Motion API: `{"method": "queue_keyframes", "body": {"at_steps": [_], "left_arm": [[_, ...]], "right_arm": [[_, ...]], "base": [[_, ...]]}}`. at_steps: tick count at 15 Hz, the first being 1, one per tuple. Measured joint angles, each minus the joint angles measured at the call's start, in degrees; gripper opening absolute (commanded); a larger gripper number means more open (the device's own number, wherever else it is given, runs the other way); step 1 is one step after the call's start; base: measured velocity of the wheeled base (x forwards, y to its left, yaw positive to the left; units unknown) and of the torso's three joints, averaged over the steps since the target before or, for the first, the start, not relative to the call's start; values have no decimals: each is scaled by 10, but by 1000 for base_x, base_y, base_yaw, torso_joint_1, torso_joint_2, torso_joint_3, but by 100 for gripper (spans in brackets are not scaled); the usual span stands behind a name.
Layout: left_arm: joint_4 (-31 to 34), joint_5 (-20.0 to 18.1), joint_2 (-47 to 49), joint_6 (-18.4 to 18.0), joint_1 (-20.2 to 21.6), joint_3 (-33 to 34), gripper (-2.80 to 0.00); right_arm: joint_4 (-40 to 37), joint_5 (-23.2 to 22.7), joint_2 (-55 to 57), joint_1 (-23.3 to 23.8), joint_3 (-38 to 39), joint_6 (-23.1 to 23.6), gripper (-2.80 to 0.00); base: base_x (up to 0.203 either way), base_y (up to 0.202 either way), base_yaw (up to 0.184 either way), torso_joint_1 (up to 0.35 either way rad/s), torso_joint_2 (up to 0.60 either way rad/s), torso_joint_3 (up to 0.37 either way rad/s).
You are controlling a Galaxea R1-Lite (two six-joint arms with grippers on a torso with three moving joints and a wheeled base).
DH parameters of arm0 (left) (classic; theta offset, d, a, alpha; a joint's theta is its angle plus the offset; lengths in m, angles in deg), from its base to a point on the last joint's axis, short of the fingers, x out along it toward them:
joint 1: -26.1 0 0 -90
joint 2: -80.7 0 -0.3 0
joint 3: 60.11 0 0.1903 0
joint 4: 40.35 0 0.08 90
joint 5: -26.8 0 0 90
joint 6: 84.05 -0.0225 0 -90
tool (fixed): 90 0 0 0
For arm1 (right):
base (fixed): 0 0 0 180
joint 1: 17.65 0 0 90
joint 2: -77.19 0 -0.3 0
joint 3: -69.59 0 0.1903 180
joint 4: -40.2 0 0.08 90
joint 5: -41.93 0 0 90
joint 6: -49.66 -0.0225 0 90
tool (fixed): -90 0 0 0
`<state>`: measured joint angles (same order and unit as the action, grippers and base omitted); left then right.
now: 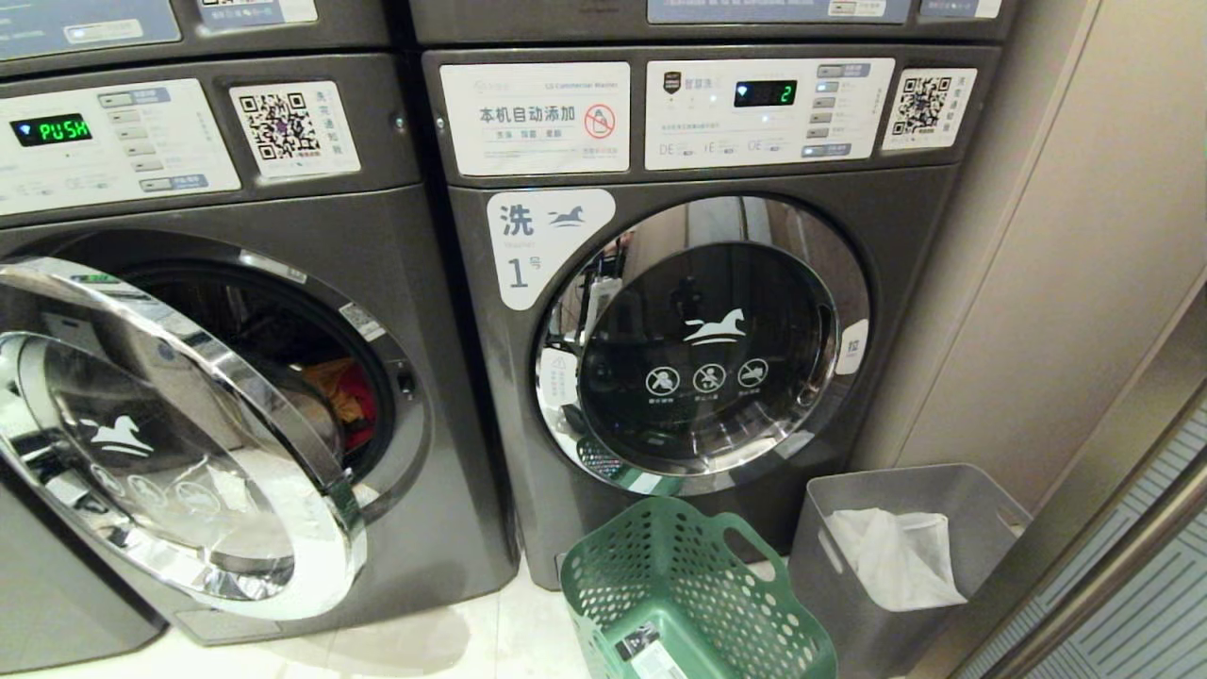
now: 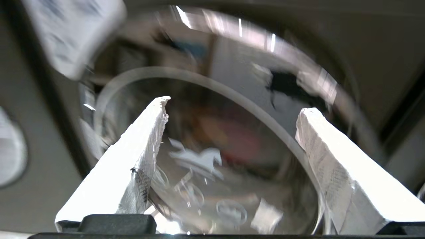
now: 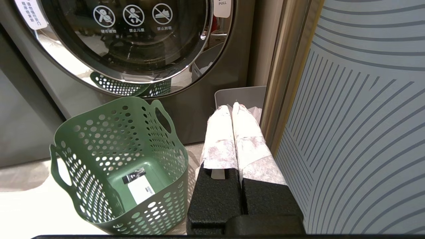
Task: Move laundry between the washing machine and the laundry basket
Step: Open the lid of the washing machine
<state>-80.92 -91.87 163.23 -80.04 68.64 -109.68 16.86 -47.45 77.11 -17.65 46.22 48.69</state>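
Grey bin stands just beside the green laundry basket.

Washer body: matt dark grey metal look. Door: glossy chrome rim, clear glass. Laundry inside: soft cloth. Basket: smooth green plastic, perforated. Bin: matt grey plastic. Floor: glossy pale tile.

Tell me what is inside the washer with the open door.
Inside the open washing machine, mustard-orange and red laundry lies at the drum's right side. The swung-out door covers the rest of the drum, so anything further in cannot be seen.
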Motion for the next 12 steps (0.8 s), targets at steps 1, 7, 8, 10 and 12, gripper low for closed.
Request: {"method": "queue_keyframes", "body": {"at_steps": [1,7,8,10,12], "left_arm": [[25,10,-58,16,17,-2,0],[161,176,-389,19,9,32,0],[171,232,-411,-9,-30,37,0],[181,344,-424,-78,-133,48,0],[183,422,-400,-128,-236,53,0]], "right_arm": [[0,0,0,0,0,0,-280],[0,0,0,0,0,0,-280],[0,0,0,0,0,0,-280],[0,0,0,0,0,0,-280],[0,0,0,0,0,0,-280]], "base": [[0,0,0,0,0,0],[0,0,0,0,0,0],[0,0,0,0,0,0],[0,0,0,0,0,0],[0,0,0,0,0,0]]}}
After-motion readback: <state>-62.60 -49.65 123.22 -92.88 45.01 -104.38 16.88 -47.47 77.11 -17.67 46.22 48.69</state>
